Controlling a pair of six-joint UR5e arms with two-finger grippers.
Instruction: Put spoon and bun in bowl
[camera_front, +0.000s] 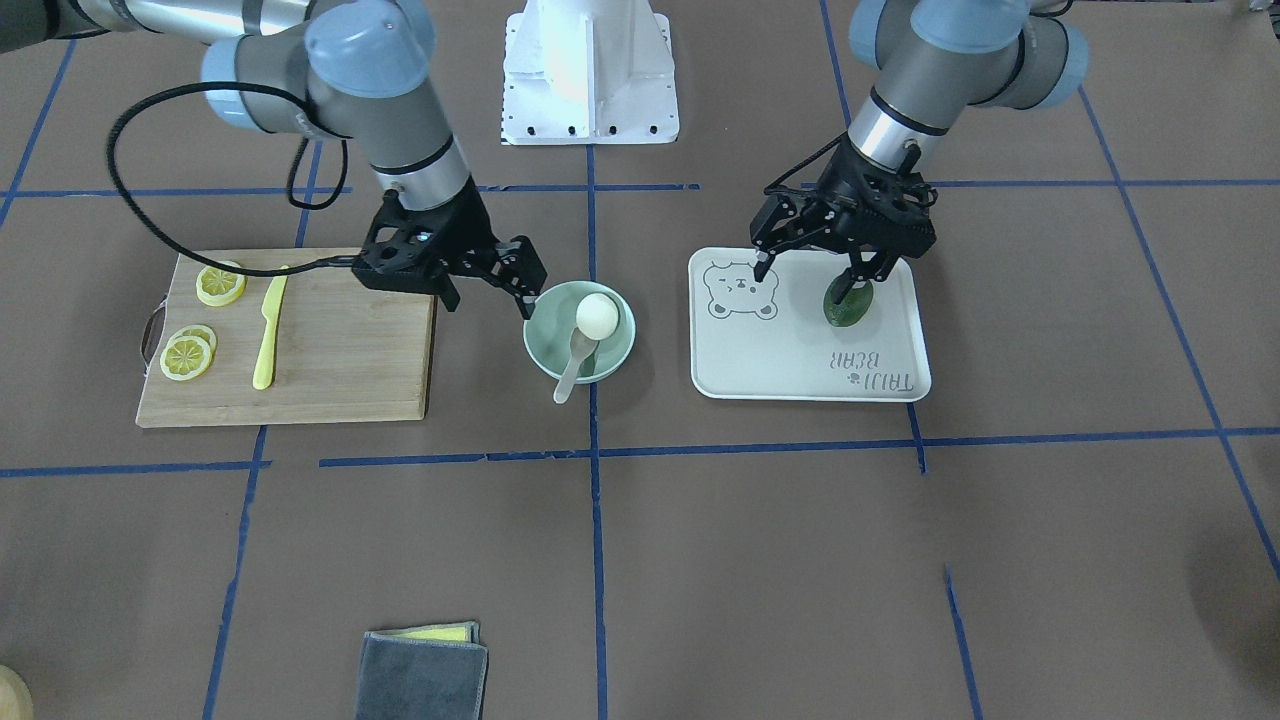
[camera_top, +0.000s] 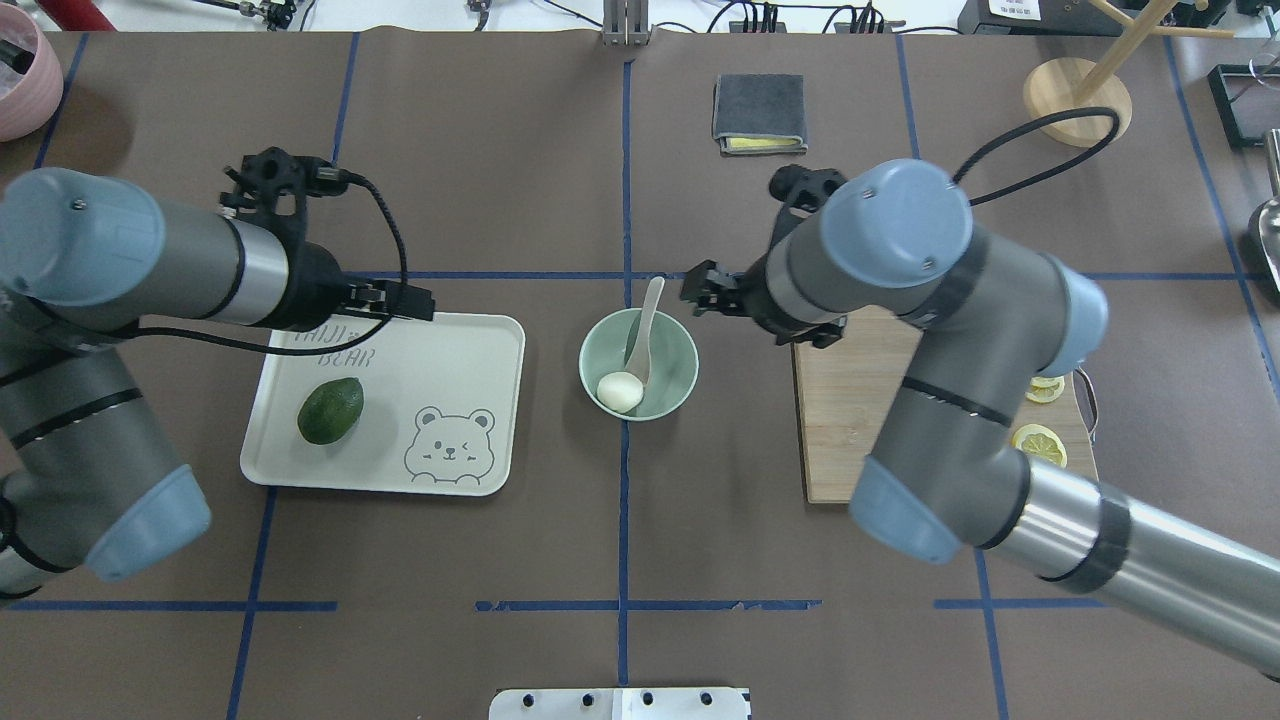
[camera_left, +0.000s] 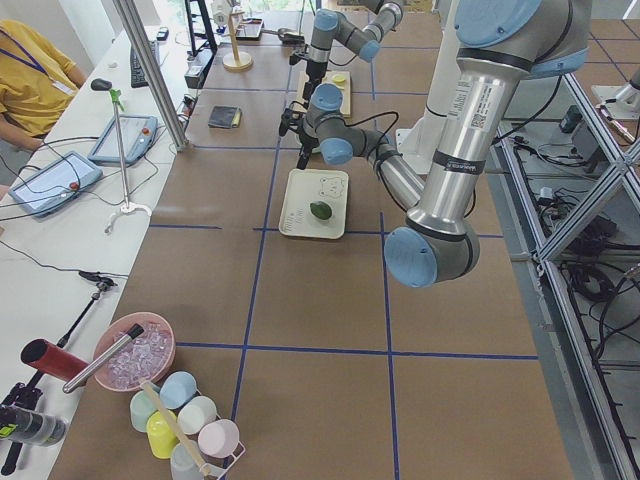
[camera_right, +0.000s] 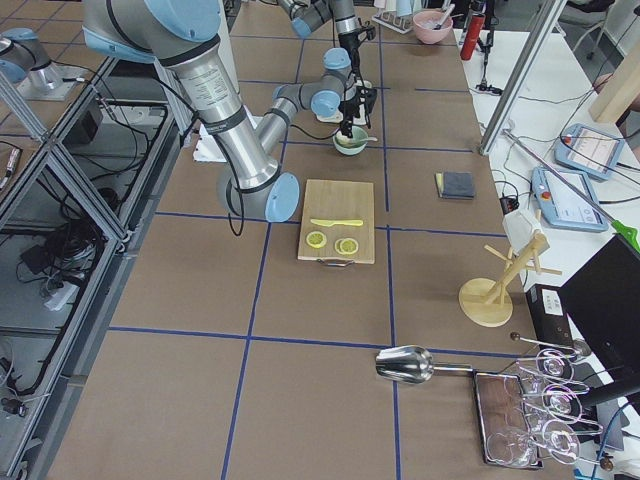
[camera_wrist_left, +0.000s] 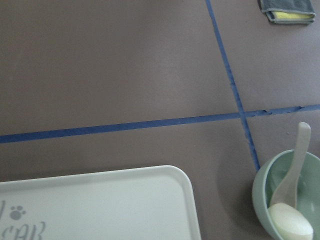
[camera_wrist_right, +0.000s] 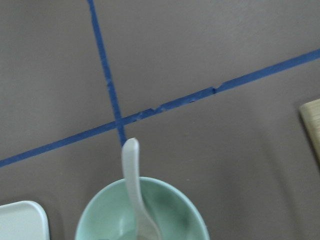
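Note:
The mint-green bowl (camera_front: 612, 352) stands mid-table between the tray and the cutting board. The white bun (camera_front: 597, 316) lies inside it. The pale spoon (camera_front: 573, 372) rests with its scoop in the bowl and its handle over the rim. They also show in the overhead view: bowl (camera_top: 672, 352), bun (camera_top: 620, 391), spoon (camera_top: 648, 318). My right gripper (camera_front: 490, 295) is open and empty, just beside the bowl's rim on the cutting-board side. My left gripper (camera_front: 810, 275) is open and empty above the tray, next to the avocado.
A white bear tray (camera_front: 790, 365) holds a green avocado (camera_front: 849, 303). A wooden cutting board (camera_front: 340, 370) carries lemon slices (camera_front: 188, 355) and a yellow plastic knife (camera_front: 268, 330). A folded grey cloth (camera_front: 422, 675) lies at the operators' edge.

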